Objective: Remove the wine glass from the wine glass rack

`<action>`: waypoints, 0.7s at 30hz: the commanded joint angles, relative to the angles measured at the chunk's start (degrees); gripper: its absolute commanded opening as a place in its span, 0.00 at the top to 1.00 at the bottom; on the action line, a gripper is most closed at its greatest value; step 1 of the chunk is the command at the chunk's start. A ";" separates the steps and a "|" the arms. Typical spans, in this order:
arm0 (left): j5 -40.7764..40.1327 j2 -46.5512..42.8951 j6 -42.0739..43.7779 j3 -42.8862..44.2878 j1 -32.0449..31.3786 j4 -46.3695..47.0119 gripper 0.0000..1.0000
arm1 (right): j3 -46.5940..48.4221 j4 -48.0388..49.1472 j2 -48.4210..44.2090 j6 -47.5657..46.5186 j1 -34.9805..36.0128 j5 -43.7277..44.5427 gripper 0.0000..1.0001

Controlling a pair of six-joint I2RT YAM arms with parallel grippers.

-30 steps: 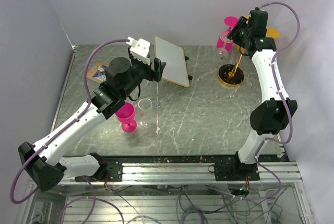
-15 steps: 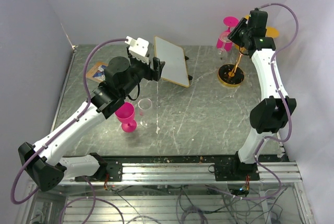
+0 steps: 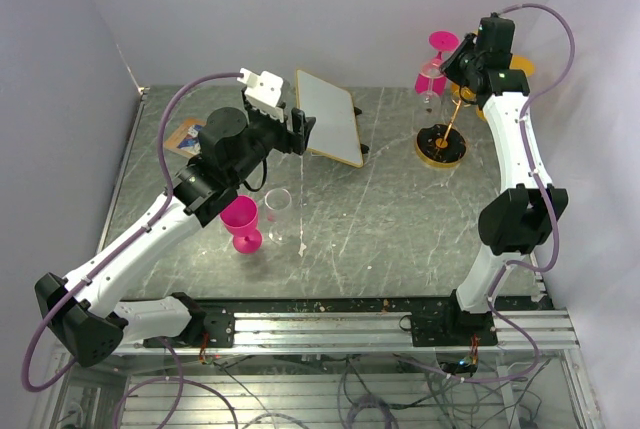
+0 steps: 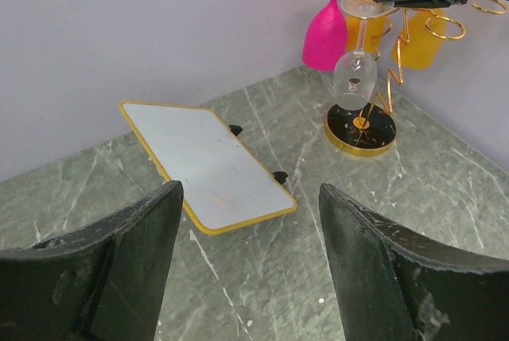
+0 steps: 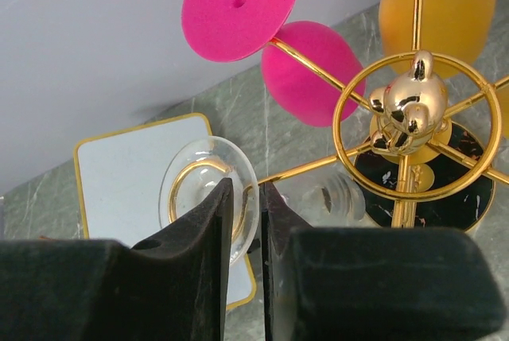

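A clear wine glass (image 3: 430,75) hangs upside down from a ring arm of the gold wine glass rack (image 3: 441,146) at the back right. In the right wrist view its round foot (image 5: 191,190) lies just at my fingertips. My right gripper (image 5: 245,184) has closed to a narrow slit at the foot's right rim. The stem is hidden behind the fingers (image 5: 208,222), and the bowl (image 5: 318,198) shows beyond them. My left gripper (image 4: 250,188) hovers open and empty over the table's middle, far from the rack (image 4: 360,128).
A pink glass (image 3: 438,45) and orange glasses (image 5: 436,3) also hang on the rack. A white yellow-framed board (image 3: 328,117) lies at the back centre. A pink glass (image 3: 241,221) and a clear glass (image 3: 280,207) stand on the table under the left arm. Walls stand close behind and to the right.
The right gripper's fingers have closed in on the clear glass's foot. The rack's pole now leans slightly. The left arm has not moved.
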 commanded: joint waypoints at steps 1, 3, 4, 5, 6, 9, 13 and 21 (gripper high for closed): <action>1.14 -0.21 -0.81 0.47 0.65 2.73 0.21 | -0.35 -2.05 -0.38 -0.62 -0.49 2.04 0.94; 1.68 -0.03 -1.06 0.66 0.70 2.62 0.21 | -1.46 -1.12 -0.84 0.77 -0.81 0.93 0.99; 1.68 0.01 -1.05 0.66 0.83 2.72 0.21 | -2.17 -0.46 -1.18 1.80 -1.04 0.25 1.00; 1.70 0.02 -1.03 0.64 0.77 2.78 0.21 | -2.93 0.32 -1.53 2.90 -1.26 -0.55 1.00; 1.69 0.02 -1.09 0.66 0.91 2.66 0.21 | -3.90 1.20 -1.98 4.12 -1.50 -1.31 1.00; 1.85 0.17 -1.26 0.58 1.23 2.73 0.21 | -6.34 3.45 -3.26 8.39 -2.73 -3.44 1.00; 2.27 0.20 -1.58 0.65 1.70 2.88 0.21 | -11.43 8.89 -5.47 14.12 -4.81 -8.05 1.00; 4.14 0.61 -3.04 0.84 3.24 3.09 0.22 | -16.57 15.22 -9.21 20.61 -7.11 -12.39 1.00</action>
